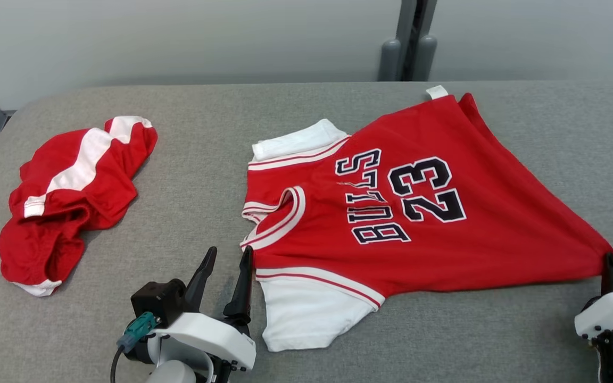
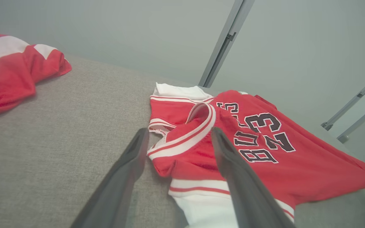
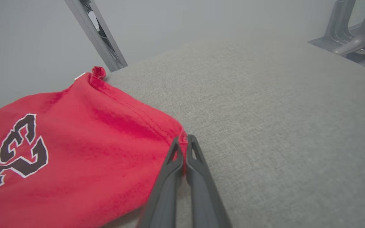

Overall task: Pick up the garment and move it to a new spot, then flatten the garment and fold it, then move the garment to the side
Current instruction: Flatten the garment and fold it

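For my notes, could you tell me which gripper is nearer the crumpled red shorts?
Left. The left gripper, open, sits at the collar of the jersey, right of the shorts; the right gripper pinches the jersey's hem, farther right.

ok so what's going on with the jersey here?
Right gripper is shut on a hem corner of the red Bulls 23 jersey, spread on the grey padded table. Left gripper is open, just left of the jersey's shoulder by the neckline, not yet gripping. Red-and-white shorts lie crumpled at the table's left.
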### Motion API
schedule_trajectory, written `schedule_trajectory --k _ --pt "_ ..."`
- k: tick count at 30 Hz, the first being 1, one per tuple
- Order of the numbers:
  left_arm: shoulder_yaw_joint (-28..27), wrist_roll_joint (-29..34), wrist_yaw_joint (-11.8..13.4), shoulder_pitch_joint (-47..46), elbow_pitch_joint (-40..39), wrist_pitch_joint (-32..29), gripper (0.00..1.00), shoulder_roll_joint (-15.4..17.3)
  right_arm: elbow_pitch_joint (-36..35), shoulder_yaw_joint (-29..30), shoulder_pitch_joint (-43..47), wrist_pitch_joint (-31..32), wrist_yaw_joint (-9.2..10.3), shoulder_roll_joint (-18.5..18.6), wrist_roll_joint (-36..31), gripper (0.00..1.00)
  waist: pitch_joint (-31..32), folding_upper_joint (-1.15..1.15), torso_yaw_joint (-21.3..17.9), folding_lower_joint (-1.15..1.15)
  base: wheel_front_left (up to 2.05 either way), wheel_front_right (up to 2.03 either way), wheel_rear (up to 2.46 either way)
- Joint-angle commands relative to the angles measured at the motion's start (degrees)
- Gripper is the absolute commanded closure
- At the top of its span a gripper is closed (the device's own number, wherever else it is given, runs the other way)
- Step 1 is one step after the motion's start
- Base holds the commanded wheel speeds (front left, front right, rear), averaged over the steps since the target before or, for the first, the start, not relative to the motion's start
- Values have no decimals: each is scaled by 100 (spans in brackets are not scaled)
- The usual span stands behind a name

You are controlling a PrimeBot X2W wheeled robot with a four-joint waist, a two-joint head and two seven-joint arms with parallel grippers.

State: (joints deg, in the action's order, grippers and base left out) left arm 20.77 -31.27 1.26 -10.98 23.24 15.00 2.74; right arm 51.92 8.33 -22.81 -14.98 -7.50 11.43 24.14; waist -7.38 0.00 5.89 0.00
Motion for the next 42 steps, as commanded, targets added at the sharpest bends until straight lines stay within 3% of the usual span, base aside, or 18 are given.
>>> schedule_trajectory --k 1,2,3,4,11,23,33,42 --pt "-26 -44 7 28 -14 23 0 28 -82 27 112 -22 2 -43 -65 100 114 0 -144 0 0 0 0" --pt "-25 -52 6 43 -12 23 0 29 -96 71 169 14 2 -85 -69 100 134 0 -173 0 0 0 0" --pt "-18 -47 2 58 3 23 0 30 -124 110 219 23 2 -100 -104 78 154 0 -196 0 0 0 0" --pt "-9 -39 -3 67 18 23 0 29 -167 163 246 21 2 -117 -120 0 168 0 -212 0 0 0 0" --pt "5 13 -28 91 108 23 0 29 -636 50 313 58 1 -407 -84 0 289 0 -203 0 0 0 0" --pt "-141 95 -64 288 202 22 0 26 -2504 -1213 1044 -23 1 -510 126 0 475 0 72 0 0 0 0" --pt "223 -221 -105 437 450 -286 0 40 -2786 -1053 1197 -32 1 -549 -39 0 428 0 212 0 0 0 0" --pt "665 -530 -573 663 370 -1320 0 172 -2664 -586 1115 -30 1 -676 -353 0 367 0 236 0 0 0 0"
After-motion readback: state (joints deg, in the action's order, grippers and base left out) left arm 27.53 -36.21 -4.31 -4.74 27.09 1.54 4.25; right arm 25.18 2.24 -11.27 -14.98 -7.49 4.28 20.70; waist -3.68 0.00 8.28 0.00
